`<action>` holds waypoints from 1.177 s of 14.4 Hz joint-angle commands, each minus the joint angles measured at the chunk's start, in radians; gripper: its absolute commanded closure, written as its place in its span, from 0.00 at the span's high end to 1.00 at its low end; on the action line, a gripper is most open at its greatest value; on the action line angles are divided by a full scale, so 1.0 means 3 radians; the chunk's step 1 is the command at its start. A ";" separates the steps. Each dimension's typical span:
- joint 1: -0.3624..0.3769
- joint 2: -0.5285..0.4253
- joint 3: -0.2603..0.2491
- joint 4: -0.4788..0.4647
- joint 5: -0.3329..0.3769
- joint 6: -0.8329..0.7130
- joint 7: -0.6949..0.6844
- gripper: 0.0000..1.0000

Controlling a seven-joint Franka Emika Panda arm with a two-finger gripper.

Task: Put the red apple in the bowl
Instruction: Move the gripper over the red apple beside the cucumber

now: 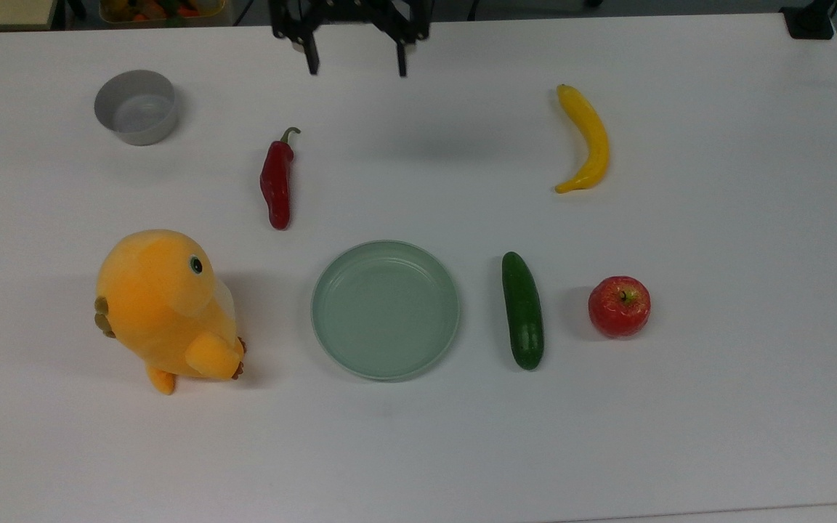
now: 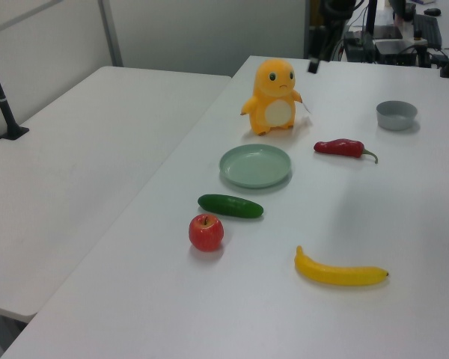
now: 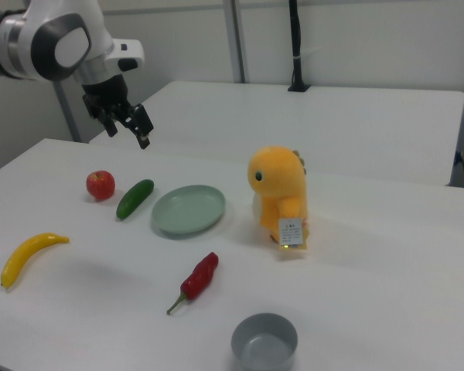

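While untouched, red apple [image 1: 619,306] beside cucumber [image 1: 522,310].

The top view's upper edge cuts off the arm above the claw [image 1: 356,67], the left view's upper edge cuts it too, the table [image 1: 753,407] runs past the top view's frame, and the toy's [image 3: 280,193] tag print is unreadable
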 commanded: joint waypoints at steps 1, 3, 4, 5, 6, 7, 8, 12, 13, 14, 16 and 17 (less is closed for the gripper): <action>0.0268 0.0357 0.0073 0.0026 -0.0025 0.0751 0.0643 1.00; 0.0432 0.0683 0.0073 0.0280 -0.0071 0.0886 0.0654 1.00; 0.0514 0.0827 0.0068 0.0377 -0.0112 0.0896 0.0654 1.00; 0.0575 0.0945 0.0068 0.0454 -0.0168 0.0937 0.0659 1.00; 0.0647 0.1042 0.0068 0.0511 -0.0214 0.0998 0.0679 1.00; 0.0754 0.1165 0.0068 0.0567 -0.0255 0.1105 0.0791 1.00; 0.0826 0.1267 0.0063 0.0628 -0.0311 0.1177 0.0913 1.00; 0.1153 0.1738 0.0028 0.0997 -0.0828 0.1417 0.1451 1.00; 0.1194 0.1809 0.0022 0.1022 -0.0884 0.1489 0.1487 1.00; 0.1270 0.1906 0.0017 0.1078 -0.0945 0.1576 0.1533 1.00; 0.1327 0.2035 -0.0013 0.1176 -0.0971 0.1648 0.1650 1.00; 0.1373 0.2091 -0.0019 0.1201 -0.0992 0.1653 0.1661 1.00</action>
